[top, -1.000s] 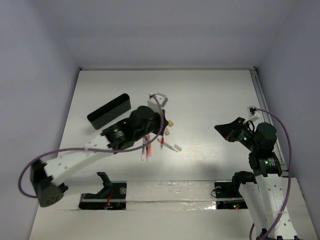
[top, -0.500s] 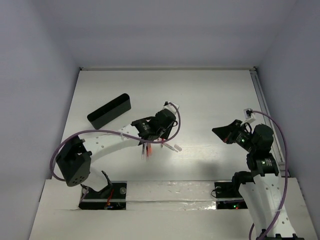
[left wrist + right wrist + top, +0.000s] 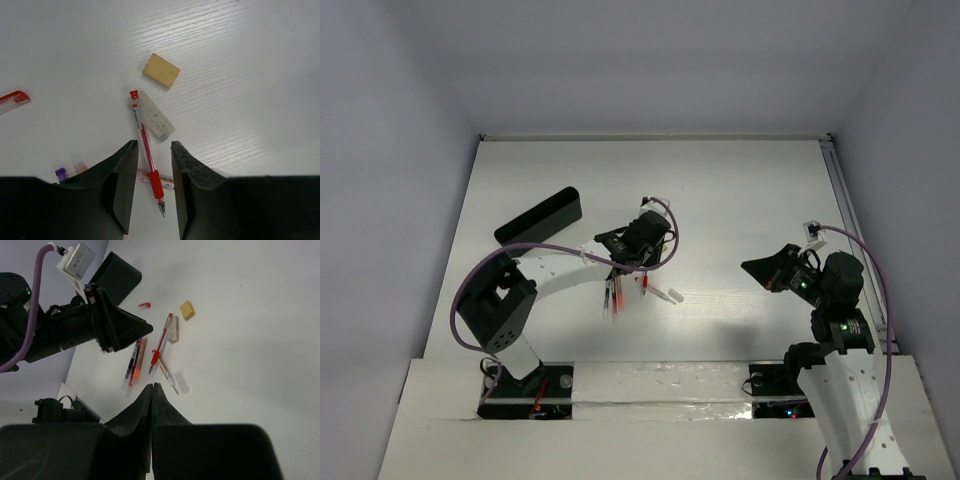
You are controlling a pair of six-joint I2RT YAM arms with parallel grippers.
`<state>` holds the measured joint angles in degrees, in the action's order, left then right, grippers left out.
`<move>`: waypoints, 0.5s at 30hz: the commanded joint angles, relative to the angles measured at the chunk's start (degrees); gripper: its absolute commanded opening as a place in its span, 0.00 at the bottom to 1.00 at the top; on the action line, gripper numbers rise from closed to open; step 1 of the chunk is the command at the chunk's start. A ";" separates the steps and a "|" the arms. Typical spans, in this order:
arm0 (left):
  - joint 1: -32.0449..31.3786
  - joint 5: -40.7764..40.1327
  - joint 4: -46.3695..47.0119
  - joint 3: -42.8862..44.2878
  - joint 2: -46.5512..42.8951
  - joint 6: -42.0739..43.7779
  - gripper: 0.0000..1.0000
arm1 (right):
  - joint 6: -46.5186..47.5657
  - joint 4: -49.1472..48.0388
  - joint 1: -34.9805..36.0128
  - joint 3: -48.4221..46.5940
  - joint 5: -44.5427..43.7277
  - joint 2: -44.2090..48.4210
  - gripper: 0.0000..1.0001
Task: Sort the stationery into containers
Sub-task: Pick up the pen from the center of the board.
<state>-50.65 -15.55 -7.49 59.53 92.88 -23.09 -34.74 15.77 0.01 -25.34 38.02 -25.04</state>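
**Over the red pen (image 3: 142,127): a pick lined up, not yet closed**

Left gripper (image 3: 153,150) hangs with its fingers parted, one on each side of the pen's grip end, and neither visibly touches it. The step looks like picking this pen. Next it must close squarely, then carry the pen to the black box (image 3: 538,222), well apart from it. The right gripper (image 3: 152,390) is pressed shut and empty, also well apart. A whitish block (image 3: 156,115) lies just beside the pen, with a beige eraser (image 3: 161,70) near. The fingers hide most of a second pen (image 3: 167,183) under the red pen's tip.
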 commanded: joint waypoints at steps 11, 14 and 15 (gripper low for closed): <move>0.02 -8.11 -7.29 0.60 -12.54 2.01 0.00 | -0.68 -9.88 3.05 0.04 2.68 -6.15 0.00; 5.03 1.74 -1.49 -6.77 -17.90 -1.51 0.00 | 0.46 -10.23 9.90 -1.90 -1.44 -10.28 0.00; 5.82 2.27 -0.61 -9.75 -19.30 -2.39 0.00 | 0.55 -10.49 15.32 -2.43 -5.90 -11.25 0.00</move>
<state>-48.07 -17.80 -10.72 55.27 77.82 -21.89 -35.40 9.58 7.44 -24.73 37.82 -33.76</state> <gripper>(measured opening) 0.003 0.010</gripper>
